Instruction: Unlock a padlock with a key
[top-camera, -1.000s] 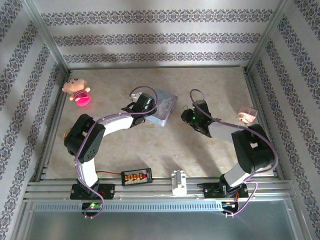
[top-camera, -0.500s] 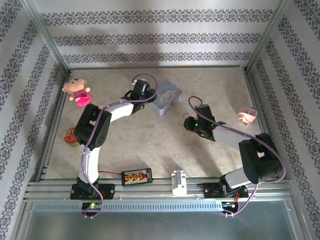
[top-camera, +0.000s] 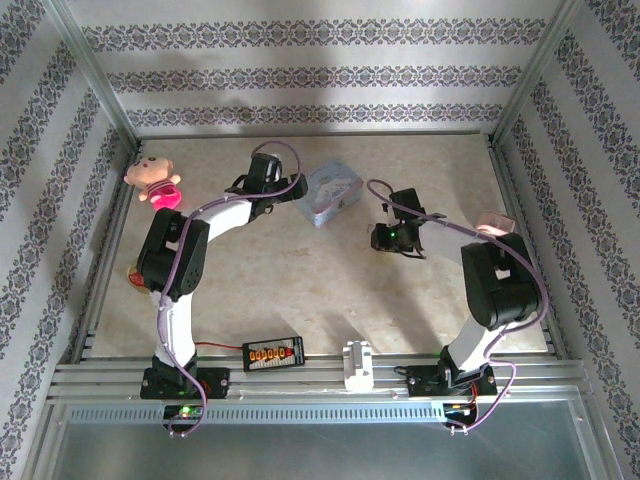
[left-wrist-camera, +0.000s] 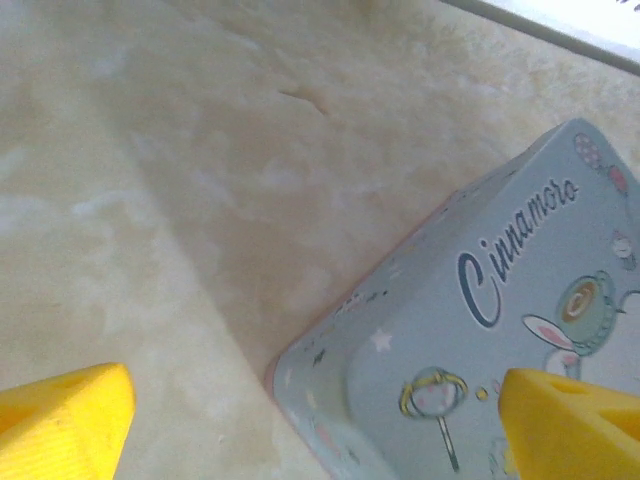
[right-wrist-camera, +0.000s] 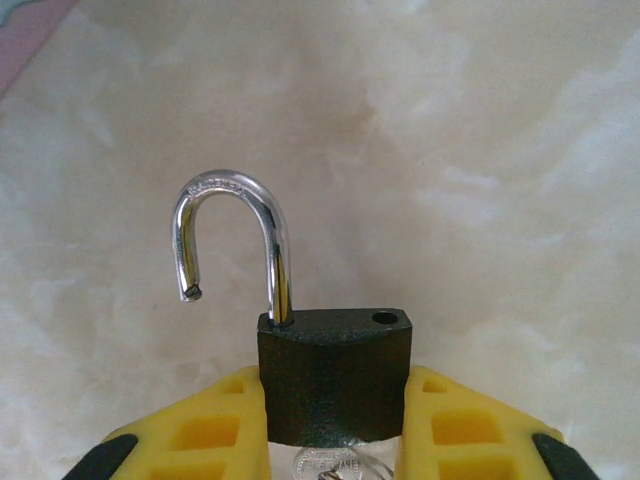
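The left jaws stand wide above the blue tin (left-wrist-camera: 480, 330) on the desk (left-wrist-camera: 150, 150), empty. The right jaws clamp the padlock (right-wrist-camera: 333, 375), its shackle (right-wrist-camera: 278, 260) sprung free: unlocking looks done; next, just set it down gently.

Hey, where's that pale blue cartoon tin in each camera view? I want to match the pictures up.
Top external: the tin lies flat a little above the picture's middle, toward the far side of the table.
Left wrist: the tin takes up the lower right, one rounded corner pointing left.
Right wrist: a pink strip in the top left corner may be its edge; I cannot tell.
Shared landmark: the marbled beige table surface.
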